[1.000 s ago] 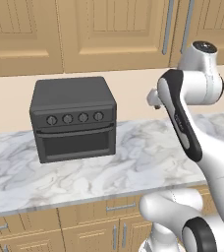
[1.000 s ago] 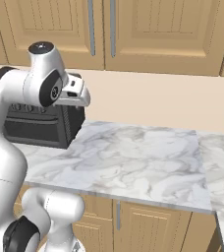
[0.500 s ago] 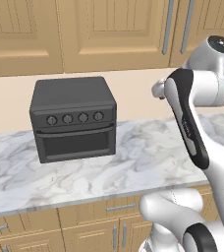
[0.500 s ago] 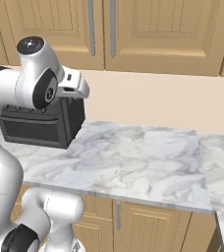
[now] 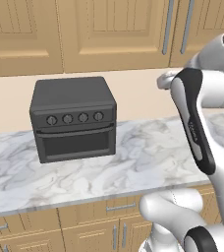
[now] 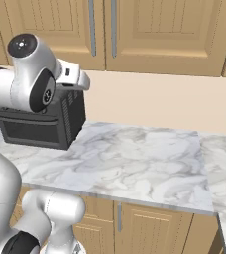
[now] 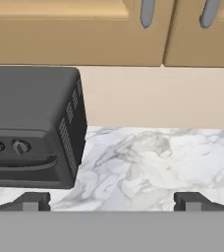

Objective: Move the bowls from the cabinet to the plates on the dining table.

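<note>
Arm folds up at frame right, gripper (image 7: 112, 202) spread wide and empty, facing the black oven (image 5: 73, 117) below the closed cabinet (image 5: 114, 29).

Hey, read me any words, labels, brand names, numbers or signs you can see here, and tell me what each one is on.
No text can be read anywhere.
Robot arm: a small grey mark on the dark link, too blurred to read.
Black oven: four knobs, no legible markings.
Wall cabinet: no labels.
</note>
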You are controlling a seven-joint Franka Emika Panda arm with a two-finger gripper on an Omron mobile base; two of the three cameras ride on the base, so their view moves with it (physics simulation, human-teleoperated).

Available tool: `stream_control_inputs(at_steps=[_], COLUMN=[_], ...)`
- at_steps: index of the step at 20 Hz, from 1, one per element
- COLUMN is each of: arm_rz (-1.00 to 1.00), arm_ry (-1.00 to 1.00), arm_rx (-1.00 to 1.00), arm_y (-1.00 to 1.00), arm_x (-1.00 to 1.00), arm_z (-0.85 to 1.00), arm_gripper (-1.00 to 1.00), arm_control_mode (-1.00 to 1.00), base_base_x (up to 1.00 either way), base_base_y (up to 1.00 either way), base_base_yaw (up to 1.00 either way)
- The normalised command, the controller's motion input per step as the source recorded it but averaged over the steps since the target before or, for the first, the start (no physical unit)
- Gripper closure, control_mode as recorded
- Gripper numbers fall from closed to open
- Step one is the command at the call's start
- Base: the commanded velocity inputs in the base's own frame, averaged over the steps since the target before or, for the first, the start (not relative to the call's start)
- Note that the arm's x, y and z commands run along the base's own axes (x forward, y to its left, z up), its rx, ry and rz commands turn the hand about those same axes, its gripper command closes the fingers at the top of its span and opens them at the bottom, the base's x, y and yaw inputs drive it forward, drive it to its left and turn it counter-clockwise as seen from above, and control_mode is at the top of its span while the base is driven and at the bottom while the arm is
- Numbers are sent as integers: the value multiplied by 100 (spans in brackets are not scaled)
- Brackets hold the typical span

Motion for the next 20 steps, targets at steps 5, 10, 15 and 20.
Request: stream_control_inputs(at_steps=[5, 10, 15, 20], arm_rz=[-1, -2, -1, 0], arm_ry=[-11, -13, -14, -16], arm_rx=[0, 0, 0, -1], arm_y=[-4, -1, 0, 0], arm_x=[-1, 0, 0, 2], arm_z=[32, 27, 29, 32], arm_gripper=[-100, -100, -100, -100], arm_control_mode=[-100, -100, -100, -100], base_base_x=[0, 0, 0, 0], base_base_y=[0, 0, 0, 0], base_base_yaw=[0, 0, 0, 0])
